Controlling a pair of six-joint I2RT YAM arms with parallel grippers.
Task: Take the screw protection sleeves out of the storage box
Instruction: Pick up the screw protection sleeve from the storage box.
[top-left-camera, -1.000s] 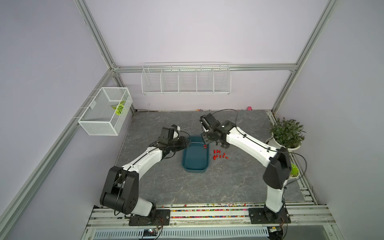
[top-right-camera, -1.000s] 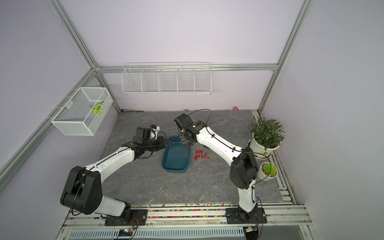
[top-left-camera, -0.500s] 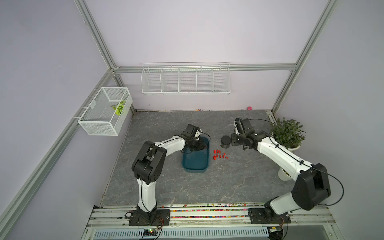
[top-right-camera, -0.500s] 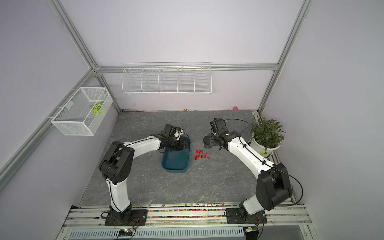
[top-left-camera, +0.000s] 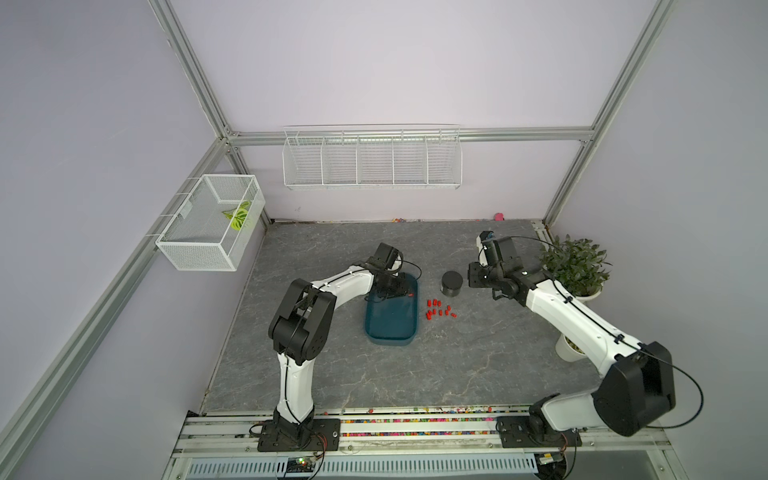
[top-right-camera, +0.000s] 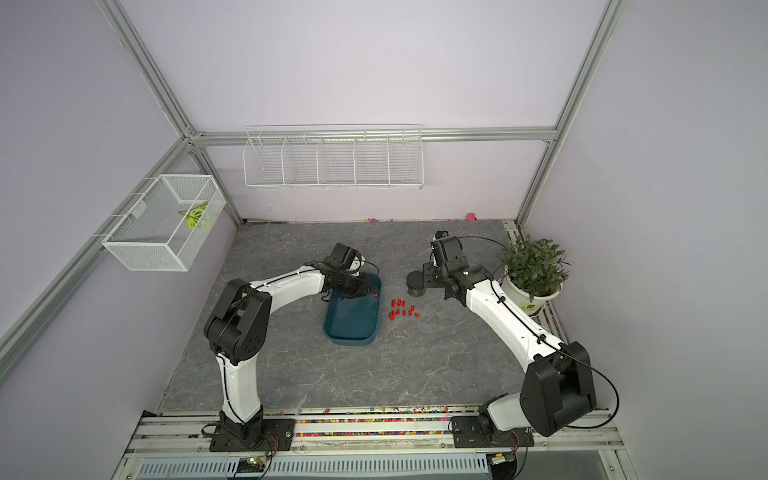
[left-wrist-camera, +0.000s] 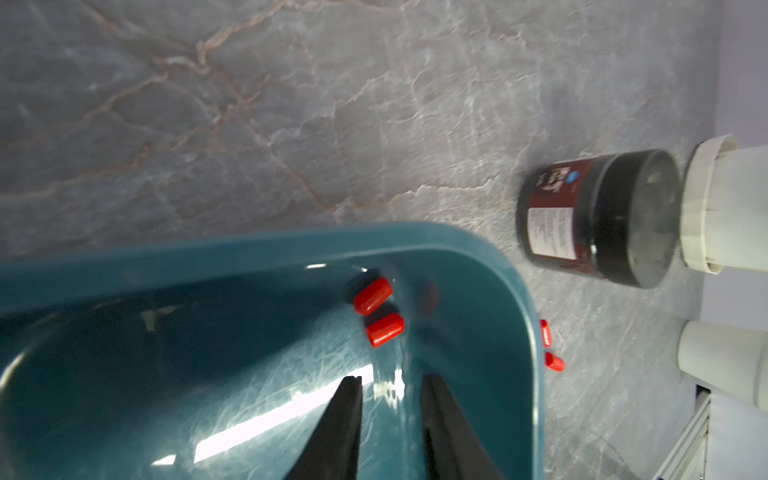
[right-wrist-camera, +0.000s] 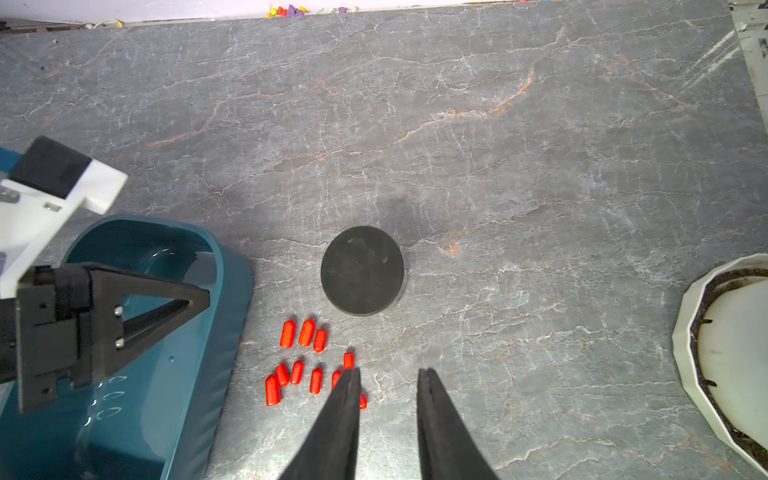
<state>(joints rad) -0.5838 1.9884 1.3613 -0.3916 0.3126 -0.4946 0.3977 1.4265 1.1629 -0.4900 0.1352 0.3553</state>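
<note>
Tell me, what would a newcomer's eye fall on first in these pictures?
The bright red screw protection sleeves catch the eye first: a small cluster on the grey table, beside the teal storage box and near a black canister. Inside the box, near a corner, two more sleeves lie just ahead of the open left gripper.

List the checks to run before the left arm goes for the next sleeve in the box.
1. Storage box emptied: not ok; two screw protection sleeves lie in its corner.
2. Left gripper jaws open, empty: ok.
3. Those sleeves just ahead of its jaws: ok.
4. Jaw height above the box floor: cannot tell.
5. Right gripper outside the box, empty: ok.
6. Removed sleeves resting on the table beside the box: ok.
</note>
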